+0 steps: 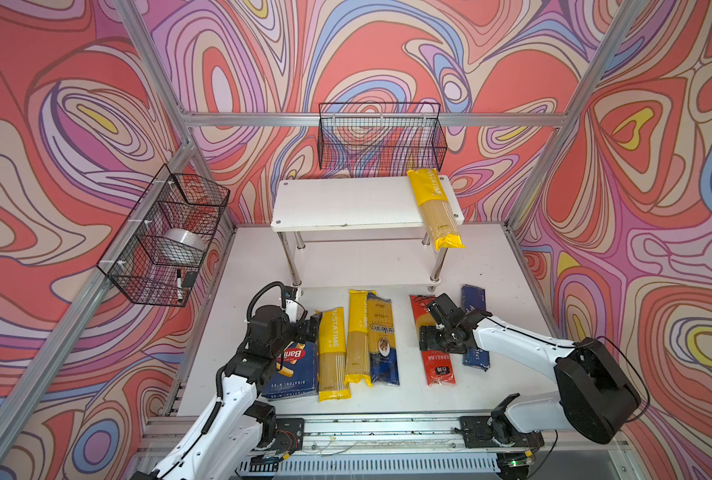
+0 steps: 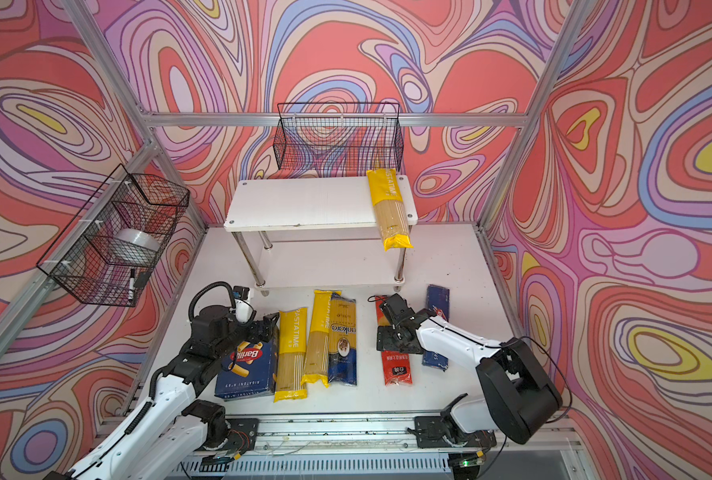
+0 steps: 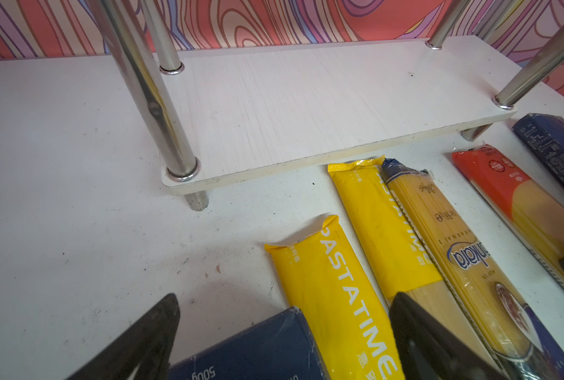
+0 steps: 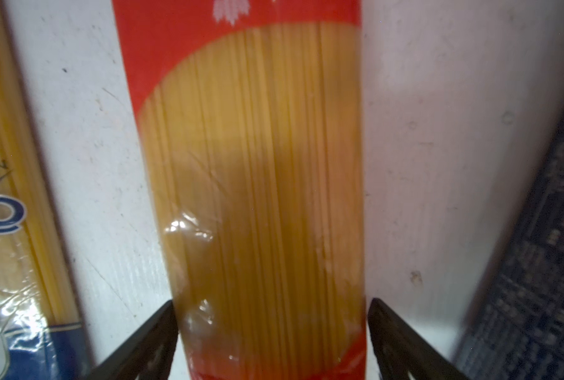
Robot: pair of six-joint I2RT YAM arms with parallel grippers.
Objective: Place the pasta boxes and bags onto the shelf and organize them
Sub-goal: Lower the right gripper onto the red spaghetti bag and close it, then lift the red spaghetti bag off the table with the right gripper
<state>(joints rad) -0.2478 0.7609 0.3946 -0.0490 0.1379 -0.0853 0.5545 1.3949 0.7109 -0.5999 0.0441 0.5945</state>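
The shelf (image 1: 346, 203) stands at the back. One yellow bag (image 1: 435, 208) lies across the right end of its top board and overhangs the front edge. In front of it, on the table from left to right, lie the rigatoni box (image 1: 294, 370), two yellow bags (image 1: 332, 357) (image 1: 358, 336), a blue gold-topped bag (image 1: 383, 340), a red bag (image 4: 257, 164) and the narrow spaghetti box (image 1: 473, 299). My right gripper (image 4: 272, 329) is open and low over the red bag, one finger on each side. My left gripper (image 3: 283, 332) is open above the rigatoni box corner (image 3: 274, 345).
A black wire basket (image 1: 381, 137) hangs on the back wall just above the shelf. Another basket (image 1: 167, 237) on the left wall holds a tape roll and a marker. Aluminium frame posts stand at the table's corners. The lower shelf board (image 3: 307, 108) is bare.
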